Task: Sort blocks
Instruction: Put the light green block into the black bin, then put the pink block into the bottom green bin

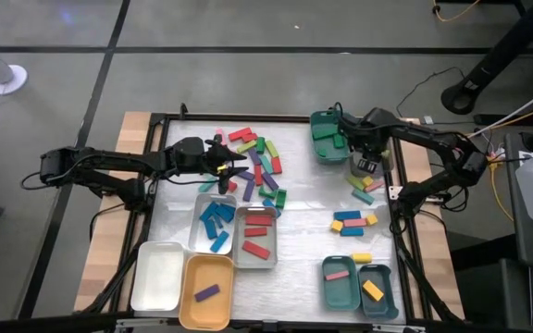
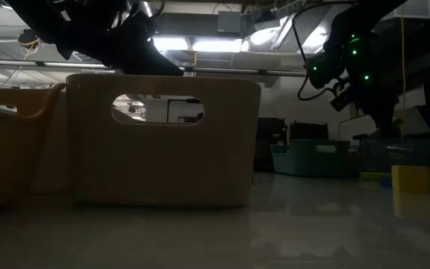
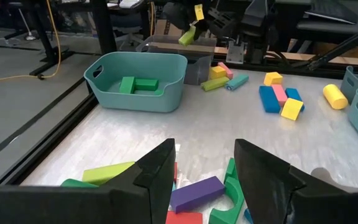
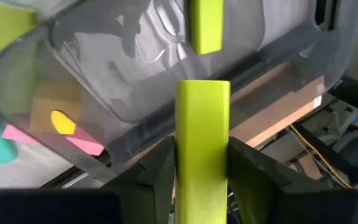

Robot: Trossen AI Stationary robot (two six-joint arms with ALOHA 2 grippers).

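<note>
Right gripper [image 4: 202, 165] held a lime block [image 4: 202, 140] upright over the grey tray [image 4: 160, 99] for sorting by colour; left gripper [image 3: 204, 165] hovered, fingers apart and empty, above the loose blocks [image 1: 255, 166].

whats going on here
Two robot arms are sorting coloured blocks into trays. The right gripper holds a lime block over a grey tray that already contains one lime block. The left gripper hovers open over the mixed pile. Blue blocks fill one tray, red ones its neighbour.
</note>
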